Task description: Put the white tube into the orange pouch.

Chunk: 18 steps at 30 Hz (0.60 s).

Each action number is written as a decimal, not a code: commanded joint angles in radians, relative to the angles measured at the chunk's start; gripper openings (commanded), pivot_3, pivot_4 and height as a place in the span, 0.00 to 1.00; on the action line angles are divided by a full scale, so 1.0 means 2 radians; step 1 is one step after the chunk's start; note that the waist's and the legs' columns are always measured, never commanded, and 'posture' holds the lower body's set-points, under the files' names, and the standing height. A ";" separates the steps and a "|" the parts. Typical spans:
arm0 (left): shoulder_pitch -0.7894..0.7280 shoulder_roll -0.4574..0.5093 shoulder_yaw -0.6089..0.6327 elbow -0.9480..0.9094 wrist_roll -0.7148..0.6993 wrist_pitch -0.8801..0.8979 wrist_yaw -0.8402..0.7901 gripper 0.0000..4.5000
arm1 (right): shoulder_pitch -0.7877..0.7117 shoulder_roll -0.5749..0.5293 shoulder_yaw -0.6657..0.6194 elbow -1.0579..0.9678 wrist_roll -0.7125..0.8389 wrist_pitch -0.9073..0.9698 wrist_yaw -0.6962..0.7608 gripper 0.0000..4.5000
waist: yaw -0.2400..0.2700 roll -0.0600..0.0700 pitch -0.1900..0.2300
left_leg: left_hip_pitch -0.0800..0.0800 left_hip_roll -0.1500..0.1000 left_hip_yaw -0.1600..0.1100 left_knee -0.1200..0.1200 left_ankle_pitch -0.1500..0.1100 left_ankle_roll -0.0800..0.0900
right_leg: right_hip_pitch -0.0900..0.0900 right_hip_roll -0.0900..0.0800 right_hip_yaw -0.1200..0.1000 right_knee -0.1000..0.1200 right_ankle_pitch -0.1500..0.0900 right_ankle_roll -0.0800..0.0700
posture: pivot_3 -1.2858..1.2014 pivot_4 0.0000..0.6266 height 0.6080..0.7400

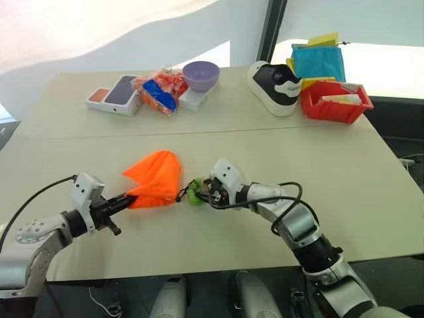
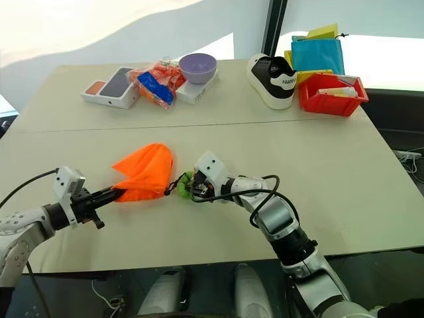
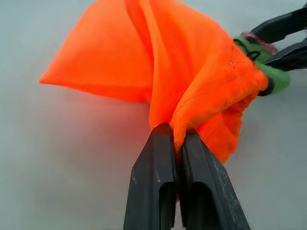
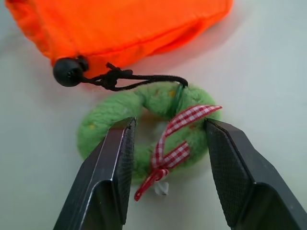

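Head views – orange pouch (image 1: 156, 177): was seen lying on the near half of the beige table (image 1: 344, 172), between the two arms, its cord end toward the green ring (image 1: 194, 194).
Head views – left gripper (image 1: 127, 197): was closed on the pouch's near-left edge.
Head views – right gripper (image 1: 207, 193): was brought up to the green ring beside the pouch.
Head views – white tube: was lying in the red bin.
Head views – far side: phone boxes (image 1: 114, 95), snack packet (image 1: 159, 91), purple bowl (image 1: 201, 75), shoe (image 1: 273, 86) and red bin (image 1: 334, 101) were set along the back.
Left wrist view – fingers (image 3: 156, 187): were pressed nearly together, a fold of the pouch pinched between them.
Right wrist view – fingers (image 4: 112, 177): were held apart, either side of the ring's near part with its checked ribbon (image 4: 175, 141); whether the ring was gripped could not be told.
Right wrist view – cord (image 4: 139, 79): was run from the black toggle (image 4: 68, 72) to the ring.
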 commanded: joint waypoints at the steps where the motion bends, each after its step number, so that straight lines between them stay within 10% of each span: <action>1: 0.008 0.001 0.020 -0.022 0.004 -0.016 0.002 0.42 | -0.011 0.010 -0.004 0.015 -0.007 0.004 -0.010 0.53 | 0.000 0.000 0.000 | 0.000 0.000 0.000 0.000 0.000 0.000 | 0.000 0.000 0.000 0.000 0.000 0.000 | 0.52 0.24 1.00; 4: 0.004 0.000 0.032 -0.025 0.000 -0.023 0.005 0.77 | -0.010 0.009 -0.008 0.017 -0.007 0.006 -0.010 0.40 | 0.001 0.000 0.000 | 0.000 0.000 0.000 0.000 0.000 0.000 | 0.000 0.000 0.000 0.001 0.000 -0.001 | 0.52 0.24 1.00; 8: -0.010 0.008 0.052 -0.040 -0.038 0.000 -0.002 0.78 | 0.002 -0.017 -0.025 -0.010 -0.004 0.004 -0.003 0.01 | 0.004 0.000 0.000 | 0.000 0.000 0.000 0.001 0.000 0.000 | 0.000 0.000 0.000 0.001 0.000 -0.001 | 0.52 0.24 1.00; 18: -0.084 0.031 0.007 -0.072 -0.046 0.022 -0.015 0.78 | 0.053 -0.082 -0.129 -0.109 0.060 0.012 0.028 0.01 | 0.000 0.000 0.000 | 0.000 -0.001 0.000 0.001 0.000 0.000 | 0.000 0.001 0.000 0.001 0.001 0.001 | 0.52 0.24 1.00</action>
